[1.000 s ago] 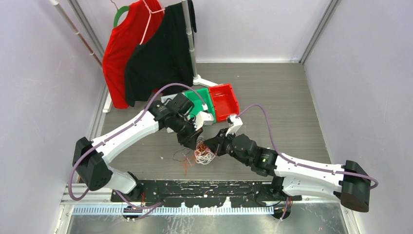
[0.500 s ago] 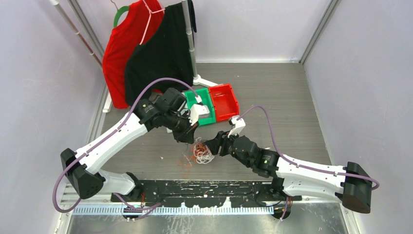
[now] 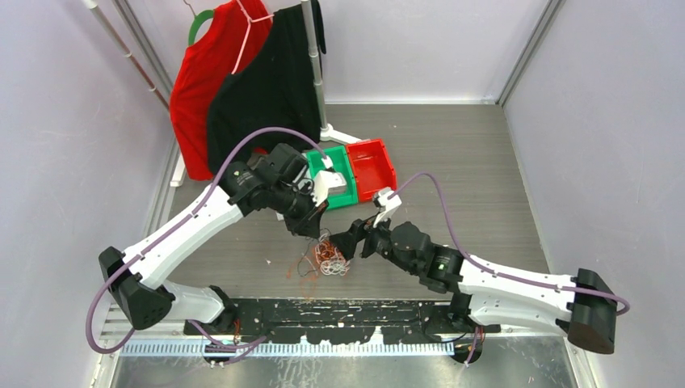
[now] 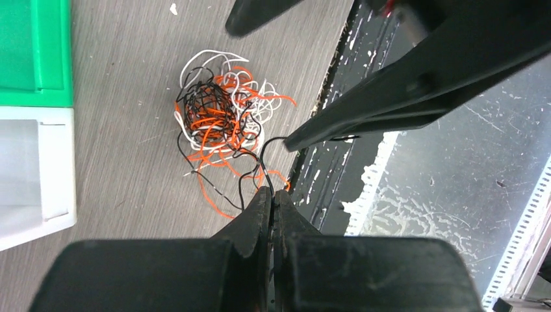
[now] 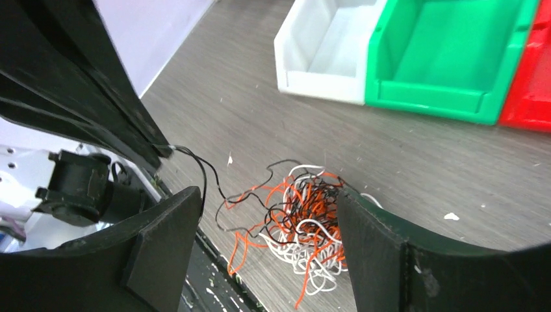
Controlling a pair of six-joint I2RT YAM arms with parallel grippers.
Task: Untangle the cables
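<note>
Grey wood tabletop [image 3: 485, 162], with the cables [image 3: 327, 257] snarled at frame centre. The left gripper [image 4: 273, 194], pressed together, pinches one black strand [image 4: 262, 158]; the right gripper [image 5: 265, 195] hangs spread near the ball. With nothing pinning the ball, I'd guess a pull drags the whole snarl along, or the strand slips free.

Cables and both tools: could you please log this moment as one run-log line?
left tool: shut on a black strand of the cables | right tool: open, holding nothing | cables: tangled heap on table
</note>
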